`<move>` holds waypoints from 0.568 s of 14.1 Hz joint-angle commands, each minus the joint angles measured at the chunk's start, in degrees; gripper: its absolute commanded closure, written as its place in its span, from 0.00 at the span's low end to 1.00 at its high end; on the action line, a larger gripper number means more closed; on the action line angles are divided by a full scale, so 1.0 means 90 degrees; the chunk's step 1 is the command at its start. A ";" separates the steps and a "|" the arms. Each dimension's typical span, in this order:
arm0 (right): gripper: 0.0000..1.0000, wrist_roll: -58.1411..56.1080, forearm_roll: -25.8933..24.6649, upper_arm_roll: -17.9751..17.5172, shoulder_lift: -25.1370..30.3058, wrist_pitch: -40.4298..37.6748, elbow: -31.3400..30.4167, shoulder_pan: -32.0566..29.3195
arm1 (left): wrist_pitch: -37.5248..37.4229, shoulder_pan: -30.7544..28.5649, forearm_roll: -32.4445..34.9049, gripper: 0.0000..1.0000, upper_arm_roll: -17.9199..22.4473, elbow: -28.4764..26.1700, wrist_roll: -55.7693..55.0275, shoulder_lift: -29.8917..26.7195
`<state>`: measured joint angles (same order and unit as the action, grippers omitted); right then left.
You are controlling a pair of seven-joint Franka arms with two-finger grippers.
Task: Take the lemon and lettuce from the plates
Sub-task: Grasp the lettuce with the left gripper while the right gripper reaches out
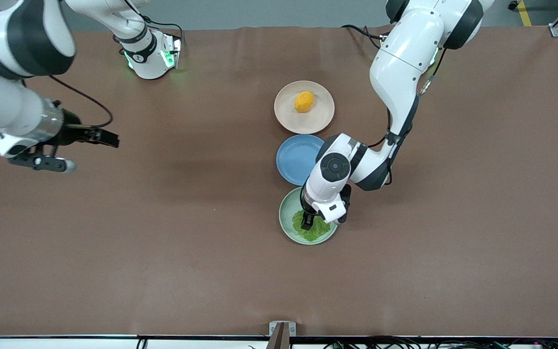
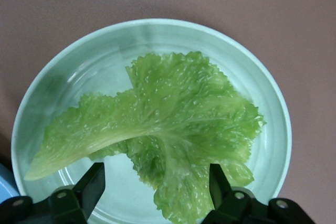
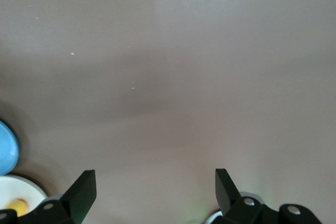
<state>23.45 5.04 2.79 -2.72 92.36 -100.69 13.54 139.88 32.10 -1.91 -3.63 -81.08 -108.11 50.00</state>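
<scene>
The lettuce (image 1: 315, 231) lies on the pale mint green plate (image 1: 287, 216), the plate nearest the front camera. My left gripper (image 1: 308, 221) is low over it, open, one finger on each side of the leaf's edge. In the left wrist view the lettuce (image 2: 173, 119) fills the green plate (image 2: 94, 61), and the left gripper (image 2: 157, 182) holds nothing. The lemon (image 1: 304, 101) sits on the beige-pink plate (image 1: 286, 116), farthest from the camera. My right gripper (image 1: 113, 140) moves open and empty, up in the air over bare table at the right arm's end; the right wrist view shows it (image 3: 155, 182).
A blue plate (image 1: 294, 159) lies between the two task plates, touching the green one. The left arm's forearm hangs over its edge. The right wrist view shows the blue plate's edge (image 3: 6, 148) and the lemon (image 3: 18, 205) on the beige plate (image 3: 16, 187).
</scene>
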 commanded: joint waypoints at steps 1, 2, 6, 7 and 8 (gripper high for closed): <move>0.00 0.1754 0.0065 0.0042 0.0633 0.0781 -0.1163 0.1118 | 0.0024 0.0066 -0.0061 0.37 0.0062 0.0142 -0.0058 0.0079; 0.00 0.2524 0.0065 0.0042 0.0624 0.1054 -0.1320 0.1625 | 0.0024 0.0066 -0.0061 0.43 0.0052 0.0142 -0.0058 0.0079; 0.00 0.5055 0.0065 0.0032 0.0420 0.1933 -0.1516 0.3102 | 0.0024 0.0057 -0.0100 0.70 0.0052 0.0142 -0.0068 0.0060; 0.00 0.5660 0.0065 0.0032 0.0284 0.2226 -0.1546 0.3443 | 0.0024 0.0057 -0.0100 0.76 0.0052 0.0142 -0.0068 0.0050; 0.00 0.6266 0.0065 0.0032 0.0089 0.2489 -0.1536 0.3785 | 0.0024 0.0047 -0.0110 0.82 0.0052 0.0142 -0.0068 0.0031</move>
<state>71.37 5.36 2.13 -0.32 110.80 -113.24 43.00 139.92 32.10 -1.91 -3.61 -80.83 -108.13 50.01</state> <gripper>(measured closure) 0.000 0.749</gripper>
